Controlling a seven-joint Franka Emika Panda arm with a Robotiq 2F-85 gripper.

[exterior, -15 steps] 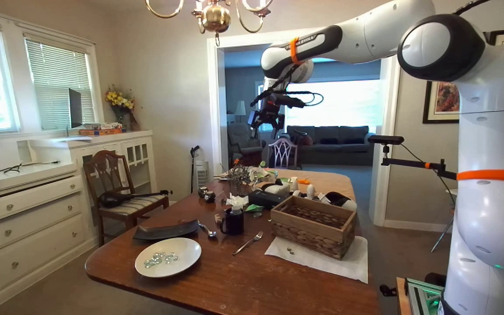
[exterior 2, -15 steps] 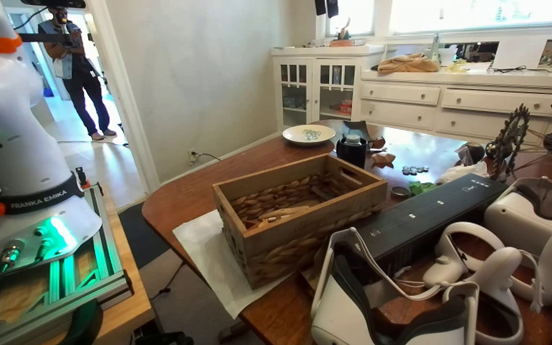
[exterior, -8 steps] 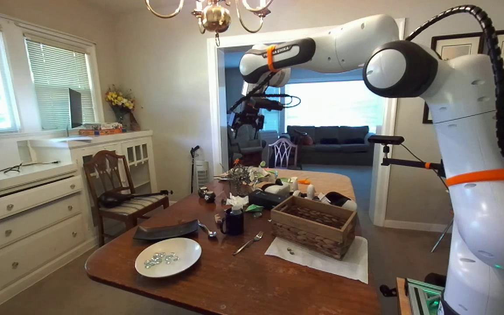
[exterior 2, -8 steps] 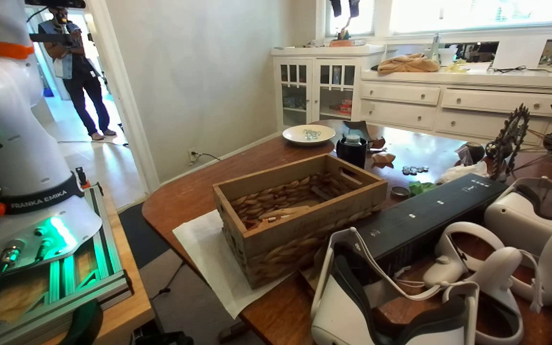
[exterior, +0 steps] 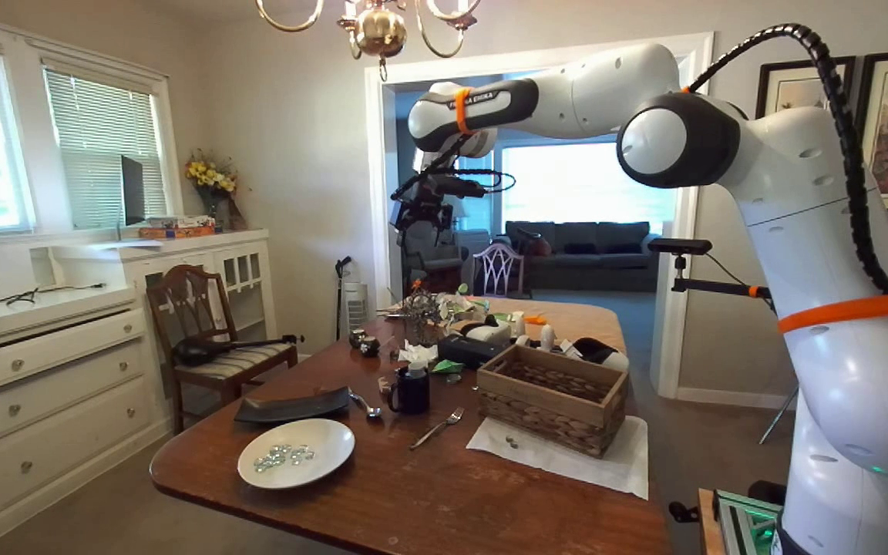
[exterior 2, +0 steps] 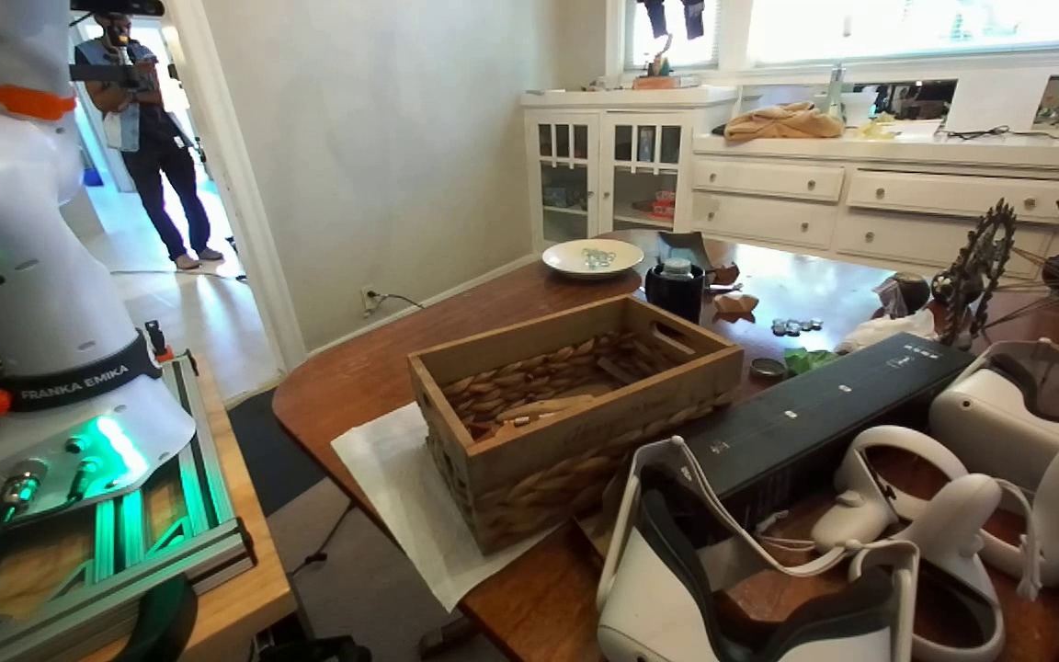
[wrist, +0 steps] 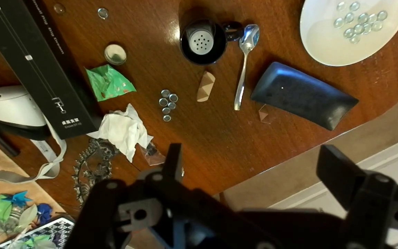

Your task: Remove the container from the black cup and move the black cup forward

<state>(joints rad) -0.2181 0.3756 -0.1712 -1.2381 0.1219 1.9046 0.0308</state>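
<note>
Here comes the arm point(exterior: 590, 89): over the last second it stretches out and dips a touch, carrying the gripper point(wrist: 249, 160) high toward the edge of the table point(exterior: 428, 493) that faces the white drawers point(exterior: 66, 393). Its fingers point(wrist: 174, 160) stand wide apart, nothing between them, nothing held.

Down on the wood, no change! The black cup point(exterior: 413, 397) stands upright in the same spot, well in from every edge, between the white plate point(exterior: 332, 443) by the rounded corner and the wicker basket point(exterior: 552, 412) nearer the arm's own edge. The container point(wrist: 201, 42) is still inside it, its pale holed top showing above the rim.

So neither half of the job is done, and this reads as the approach to the first. In the wrist view the cup lies well apart from the fingertips, so I'd expect the gripper to need lining up over that top, then a descent. Careful on the push later: the spoon point(wrist: 243, 72) lies just beside the cup and could easily get nudged along.
</note>
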